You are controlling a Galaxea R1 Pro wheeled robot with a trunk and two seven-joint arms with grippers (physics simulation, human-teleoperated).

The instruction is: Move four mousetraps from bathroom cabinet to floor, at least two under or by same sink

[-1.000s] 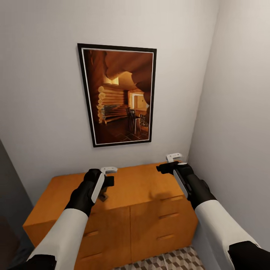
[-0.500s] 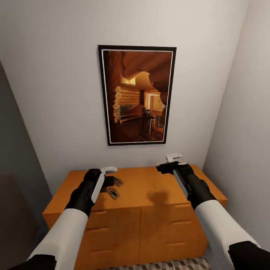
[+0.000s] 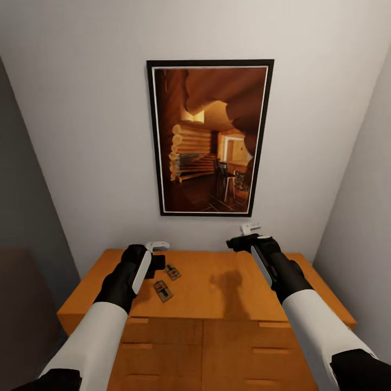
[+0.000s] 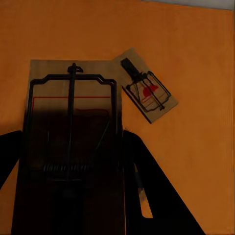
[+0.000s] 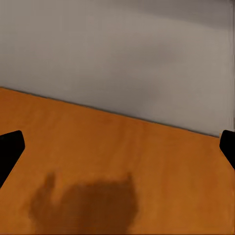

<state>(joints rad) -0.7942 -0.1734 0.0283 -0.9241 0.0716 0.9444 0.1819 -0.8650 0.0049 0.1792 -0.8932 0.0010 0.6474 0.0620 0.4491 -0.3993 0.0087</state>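
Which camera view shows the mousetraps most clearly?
The left wrist view: one mousetrap is held close up in the gripper and another lies on the cabinet, wire and red mark distinct. The head view shows mousetraps small beside the left gripper; the right wrist view shows bare cabinet top.

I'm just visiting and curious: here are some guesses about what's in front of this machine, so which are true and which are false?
1. Small brown wooden mousetraps lie on the flat top of the orange-brown wooden cabinet. True.
2. A black-framed picture of a log interior hangs on the wall above the cabinet. True.
3. The right tool grips a mousetrap. False: its fingers are spread over bare wood, holding nothing.
4. The mousetraps lie nearer the right arm. False: they lie beside the left tool.
5. The cabinet's drawers are pulled open. False: the drawer fronts sit flush.
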